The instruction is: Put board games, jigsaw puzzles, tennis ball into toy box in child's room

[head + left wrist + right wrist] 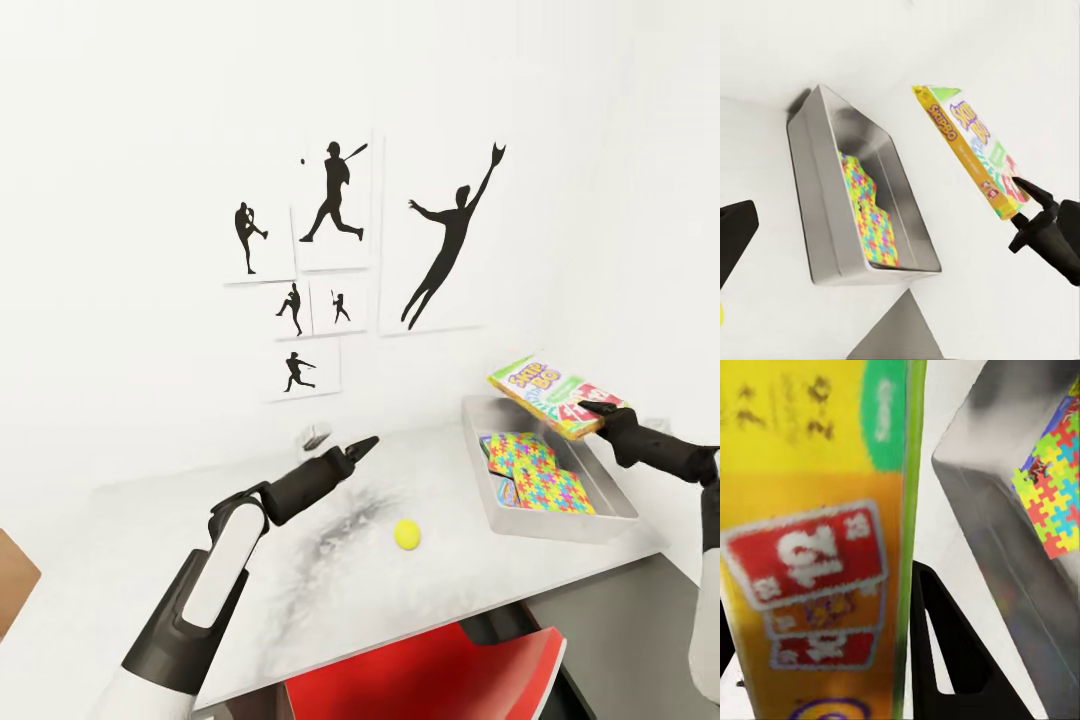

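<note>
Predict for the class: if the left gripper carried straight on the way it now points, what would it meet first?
Probably the toy box: the left wrist view, looking along the left gripper, faces its near wall. The SKIP-BO box lies off to one side. Depth is unclear.

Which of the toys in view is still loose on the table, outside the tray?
The tennis ball, lying on the table. The jigsaw puzzles are in the toy box; the right tool holds the SKIP-BO box.

The head camera is looking forward and down over the worktop [250, 560] toward the wall of silhouette prints [330, 250], taking in both arms. The left wrist camera is facing across the worktop at the toy box [825, 217] and the SKIP-BO box [971, 146] from moderate range. The right wrist camera is sitting very close against that same SKIP-BO box [817, 540], with the toy box [997, 517] just beyond; all three views are sharing these two.
</note>
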`<state>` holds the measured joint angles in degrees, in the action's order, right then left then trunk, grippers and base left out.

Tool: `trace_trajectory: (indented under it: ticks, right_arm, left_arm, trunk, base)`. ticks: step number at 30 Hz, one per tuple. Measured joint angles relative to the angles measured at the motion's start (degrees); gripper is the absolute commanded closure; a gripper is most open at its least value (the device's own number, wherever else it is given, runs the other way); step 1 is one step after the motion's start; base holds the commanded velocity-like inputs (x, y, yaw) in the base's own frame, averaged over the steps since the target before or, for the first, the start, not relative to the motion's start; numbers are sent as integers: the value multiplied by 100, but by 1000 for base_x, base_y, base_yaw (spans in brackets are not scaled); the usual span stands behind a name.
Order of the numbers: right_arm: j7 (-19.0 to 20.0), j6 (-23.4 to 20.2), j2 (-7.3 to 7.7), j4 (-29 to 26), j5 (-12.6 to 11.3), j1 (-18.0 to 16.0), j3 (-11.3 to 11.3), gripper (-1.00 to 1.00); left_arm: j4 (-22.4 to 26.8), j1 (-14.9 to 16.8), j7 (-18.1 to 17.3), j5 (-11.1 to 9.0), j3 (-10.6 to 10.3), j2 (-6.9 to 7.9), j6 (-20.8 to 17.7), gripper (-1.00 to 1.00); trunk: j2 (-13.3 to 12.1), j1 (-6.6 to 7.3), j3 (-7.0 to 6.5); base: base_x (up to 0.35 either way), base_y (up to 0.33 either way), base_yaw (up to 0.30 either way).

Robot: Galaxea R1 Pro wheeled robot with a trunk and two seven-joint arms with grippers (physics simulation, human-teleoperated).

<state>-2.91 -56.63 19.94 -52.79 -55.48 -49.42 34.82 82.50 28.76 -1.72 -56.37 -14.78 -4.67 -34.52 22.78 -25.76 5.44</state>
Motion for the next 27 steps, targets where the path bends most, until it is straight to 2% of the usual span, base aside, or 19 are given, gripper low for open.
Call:
trace_trajectory:
  ticks: [1, 2, 3, 5, 9, 16, 27]
  right_arm:
    - [-61, 96, -7, 377, -2, -173, -2, 100]
    - [-63, 99, -6, 390, 13, -179, -1, 100]
    - [-108, 229, -10, 711, -50, -335, -6, 100]
    - [-180, 552, -19, 1229, 30, -588, -17, 100]
    - [-268, 1121, -39, 1808, 8, -861, -30, 100]
    - [-345, 1480, -80, 2105, -11, -1006, -23, 100]
    - [-537, 1693, -62, 2204, -17, -1064, 7, 100]
  left_arm:
    - [-12, 16, 15, -111, 45, 11, -2, -100]
    - [-11, 16, 17, -115, 47, 12, -3, -100]
    - [-21, 27, 24, -217, 111, 22, -4, -100]
    - [-35, 43, 37, -380, 246, 41, -10, -100]
    - [-56, 60, 51, -563, 421, 61, -16, -100]
    - [-82, 68, 65, -652, 512, 71, -25, -100]
    - [-229, 82, 109, -662, 532, 74, -29, -100]
  trunk:
    - [0, 0, 0]
    - [1, 0, 0]
    - [2, 1, 0]
    - [1, 0, 0]
    - [1, 1, 0]
    - [2, 1, 0]
    - [2, 1, 0]
  base:
    - [0, 0, 0]
    - [0, 0, 0]
    - [0, 0, 0]
    - [0, 0, 0]
    - [0, 0, 0]
    - [0, 0, 0]
    - [0, 0, 0]
